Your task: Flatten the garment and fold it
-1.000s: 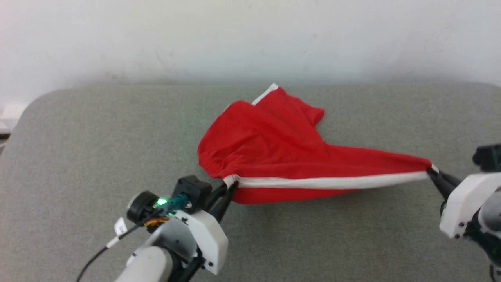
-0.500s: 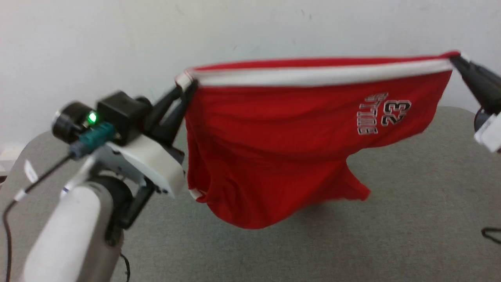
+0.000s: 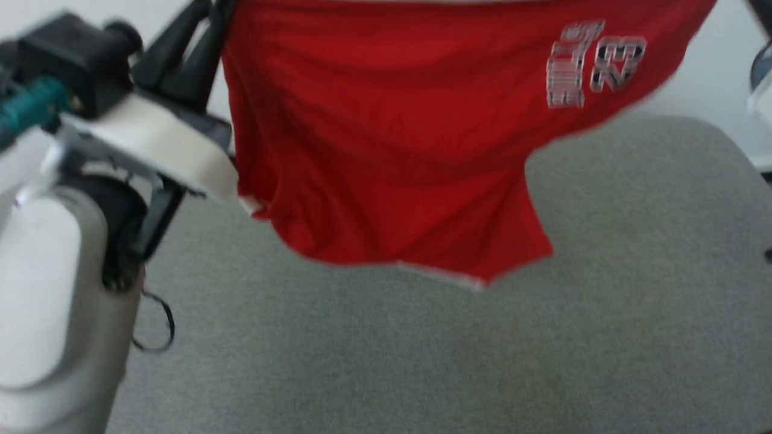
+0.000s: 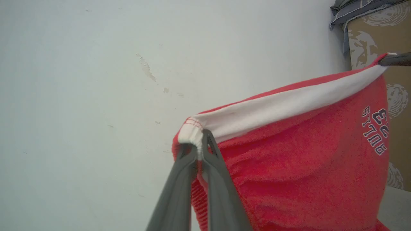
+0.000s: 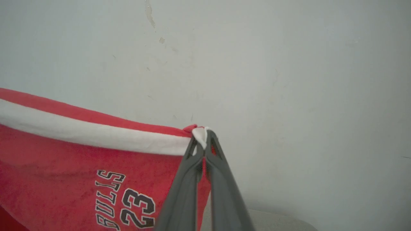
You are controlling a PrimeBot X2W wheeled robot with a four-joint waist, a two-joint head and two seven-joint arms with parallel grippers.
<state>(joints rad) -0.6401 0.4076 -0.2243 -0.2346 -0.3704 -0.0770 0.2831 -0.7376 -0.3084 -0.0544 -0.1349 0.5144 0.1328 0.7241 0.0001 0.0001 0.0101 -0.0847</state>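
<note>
Red basketball shorts (image 3: 386,150) hang clear of the grey surface (image 3: 422,361). Left pincer (image 4: 199,146) grips the white stripe's (image 4: 273,106) waistband end; right pincer (image 5: 204,138) grips its hem end.

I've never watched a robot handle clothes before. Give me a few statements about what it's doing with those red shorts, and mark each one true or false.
1. The red shorts hang in the air above the grey surface. True.
2. The left gripper is open and empty. False: it is shut on the gathered waist end of the white stripe.
3. The right gripper pinches the stripe's other end. True.
4. The printed number reads 45. False: it reads 23.
5. The number sits nearest the left gripper. False: it is close to the right gripper.
</note>
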